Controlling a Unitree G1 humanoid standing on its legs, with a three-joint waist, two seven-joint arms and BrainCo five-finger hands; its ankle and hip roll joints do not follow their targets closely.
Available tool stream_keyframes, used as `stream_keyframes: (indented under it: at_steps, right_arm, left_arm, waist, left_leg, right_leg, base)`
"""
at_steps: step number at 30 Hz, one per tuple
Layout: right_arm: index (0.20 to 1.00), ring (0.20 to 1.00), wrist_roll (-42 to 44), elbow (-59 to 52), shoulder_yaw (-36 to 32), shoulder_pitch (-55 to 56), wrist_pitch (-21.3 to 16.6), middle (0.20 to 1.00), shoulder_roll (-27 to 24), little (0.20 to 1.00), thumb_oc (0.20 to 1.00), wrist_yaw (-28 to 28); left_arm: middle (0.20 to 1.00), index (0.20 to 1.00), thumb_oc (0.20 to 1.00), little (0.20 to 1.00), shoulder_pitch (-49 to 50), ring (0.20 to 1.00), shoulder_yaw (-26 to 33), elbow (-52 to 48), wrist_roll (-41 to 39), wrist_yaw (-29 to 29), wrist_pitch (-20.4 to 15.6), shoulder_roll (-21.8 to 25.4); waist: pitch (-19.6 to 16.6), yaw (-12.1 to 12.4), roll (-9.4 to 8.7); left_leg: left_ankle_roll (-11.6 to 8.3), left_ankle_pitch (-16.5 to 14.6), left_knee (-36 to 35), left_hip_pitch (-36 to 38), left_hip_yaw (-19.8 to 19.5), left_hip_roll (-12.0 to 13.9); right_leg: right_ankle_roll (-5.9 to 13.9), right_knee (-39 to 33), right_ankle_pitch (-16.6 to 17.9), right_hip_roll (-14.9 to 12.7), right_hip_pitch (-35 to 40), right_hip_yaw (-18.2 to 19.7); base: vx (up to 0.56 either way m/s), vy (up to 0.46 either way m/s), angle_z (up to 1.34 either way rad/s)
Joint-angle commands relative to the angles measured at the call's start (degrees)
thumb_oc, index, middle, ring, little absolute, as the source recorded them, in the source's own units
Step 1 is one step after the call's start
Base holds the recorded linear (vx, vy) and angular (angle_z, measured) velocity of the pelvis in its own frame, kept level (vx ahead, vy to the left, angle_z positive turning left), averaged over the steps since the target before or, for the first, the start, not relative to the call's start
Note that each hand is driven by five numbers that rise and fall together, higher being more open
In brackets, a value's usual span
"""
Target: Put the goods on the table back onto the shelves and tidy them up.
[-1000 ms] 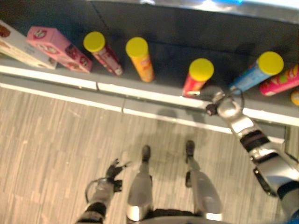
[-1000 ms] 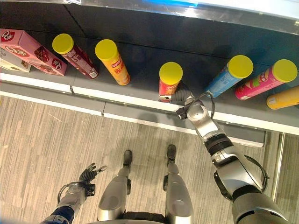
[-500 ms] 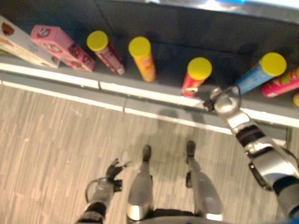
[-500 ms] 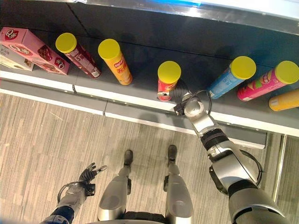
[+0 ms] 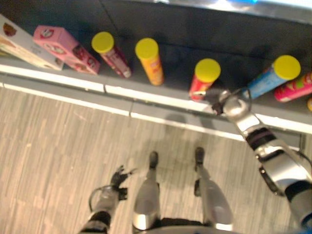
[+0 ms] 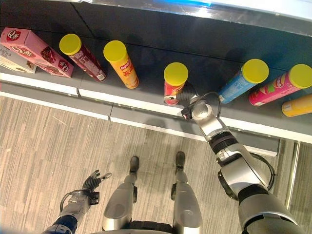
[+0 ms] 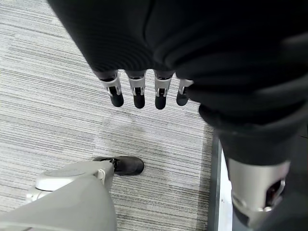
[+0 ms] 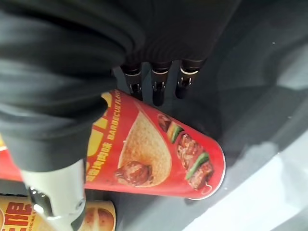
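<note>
The robot's right hand [image 6: 194,106] reaches onto the dark shelf [image 6: 146,53] and sits just beside the red chip can [image 6: 174,83], near the can's base. In the right wrist view its fingers [image 8: 158,85] hang fairly straight over the can's side, with no wrap round it visible, so the hand reads as open and beside the can, not holding it.

The red chip can stands close to the shelf's front edge, yellow lid up. Along the shelf from it, on the robot's left, stand an orange chip can [image 6: 121,63] and a dark red chip can [image 6: 80,56], then a pink box [image 6: 36,51]; on the other side are a blue chip can [image 6: 242,82] and a pink chip can [image 6: 280,85].

The main risk is a topple. The can is tall and narrow, and any sideways brush from the fingers could tip it or nudge it off the front edge to the floor. A hard push could also roll it toward the orange chip can.

The left hand [image 5: 118,178] hangs low by the floor, fingers relaxed and empty.
</note>
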Motion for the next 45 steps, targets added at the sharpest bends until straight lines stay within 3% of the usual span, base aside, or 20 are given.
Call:
stream_keyframes:
  at_steps: [1,6,11,18,30,33,36,39,45]
  right_arm:
    - [1.000,1.000,-2.20,1.43,4.22,-6.76,-1.46,1.000,-2.21,1.000,1.000,-0.30]
    - [1.000,1.000,-1.60,-1.46,2.84,-2.86,-1.48,1.000,-2.62,1.000,1.000,0.32]
    - [1.000,1.000,-1.62,-5.94,0.91,4.29,-1.84,1.000,-2.56,1.000,1.000,1.31]
    - [1.000,1.000,-0.14,-11.56,-2.66,14.26,-2.40,1.000,-0.94,1.000,1.000,3.13]
    - [1.000,1.000,2.95,-28.85,-10.79,35.97,-4.04,1.000,2.45,1.000,1.000,10.33]
    - [1.000,1.000,9.92,-30.73,-13.41,46.70,-4.21,1.000,5.04,1.000,1.000,15.91]
    - [1.000,1.000,12.66,-27.35,-14.13,53.80,-3.84,1.000,5.51,1.000,1.000,20.40]
    - [1.000,1.000,10.09,-22.66,-13.78,58.35,-3.89,1.000,3.46,1.000,1.000,23.33]
    - [1.000,1.000,2.29,-4.20,-17.77,59.09,-3.50,1.000,8.09,1.000,1.000,21.07]
  left_arm:
    - [1.000,1.000,1.000,1.000,-0.41,1.000,-2.45,1.64,-1.10,0.12,0.48,1.40]
    - [1.000,1.000,1.000,1.000,-1.43,1.000,-3.15,3.86,-0.87,0.12,0.81,1.63]
    - [1.000,1.000,1.000,1.000,-0.99,1.000,-4.18,6.23,-0.76,0.09,1.37,1.50]
    - [1.000,1.000,1.000,1.000,0.25,1.000,-4.81,8.13,-0.27,0.05,1.55,0.71]
    - [1.000,1.000,1.000,1.000,0.81,1.000,-4.22,10.49,-0.41,0.24,1.22,0.29]
    - [1.000,1.000,1.000,1.000,1.65,1.000,-3.99,12.03,-0.34,0.17,0.73,1.02]
    - [1.000,1.000,1.000,1.000,2.30,1.000,-4.33,13.04,0.13,-0.29,0.30,1.65]
    - [1.000,1.000,1.000,1.000,3.35,1.000,-4.86,13.17,0.92,-1.11,-0.05,1.91]
    - [1.000,1.000,1.000,1.000,4.17,1.000,-5.87,13.40,2.42,-2.33,-0.01,0.41]
  waist:
    - [-1.60,-0.49,2.85]
    - [-2.74,-1.47,2.18]
    - [-8.50,-2.44,1.26]
    - [-13.89,-3.36,0.49]
    - [-22.44,-5.20,-2.00]
    - [-24.74,-5.72,-3.10]
    - [-26.24,-5.72,-4.11]
    - [-26.75,-5.58,-4.77]
    - [-27.22,-5.81,-5.18]
  left_leg:
    - [1.15,-3.49,0.07,3.11,1.96,3.23]
    - [1.31,-3.69,0.07,4.71,2.18,2.91]
    - [1.60,-3.48,0.07,3.63,2.10,2.12]
    - [1.89,-3.21,0.07,3.06,2.47,1.19]
    - [2.19,-3.85,0.07,4.68,3.57,0.63]
    - [2.20,-4.51,0.07,5.86,3.92,0.57]
    - [2.12,-5.05,0.07,6.58,3.93,0.47]
    - [2.23,-5.42,0.07,7.32,4.02,0.25]
    - [2.79,-5.76,0.07,8.60,4.13,-0.76]
  right_leg:
    - [1.97,10.62,-2.99,-7.21,-2.44,4.27]
    - [1.57,8.91,-3.61,-7.03,0.08,3.54]
    - [0.73,5.47,-4.18,-6.59,1.68,2.34]
    - [0.08,1.86,-4.43,-5.71,4.24,1.36]
    - [-0.30,0.04,-5.33,-5.19,6.53,0.72]
    - [-0.47,0.04,-5.26,-5.17,7.13,0.52]
    - [-0.63,0.04,-5.25,-5.22,7.36,0.42]
    - [-0.62,0.04,-5.09,-5.46,7.64,0.24]
    - [-0.82,0.22,-4.83,-6.29,7.09,0.85]
  base:
    - [0.00,0.000,0.00]
    - [0.01,-0.012,0.00]
    - [0.05,-0.041,-0.01]
    - [0.03,-0.048,0.01]
    - [0.04,-0.024,-0.03]
    - [0.02,0.007,-0.05]
    - [0.00,0.000,0.00]
    - [-0.01,0.016,-0.02]
    - [-0.04,0.081,-0.17]
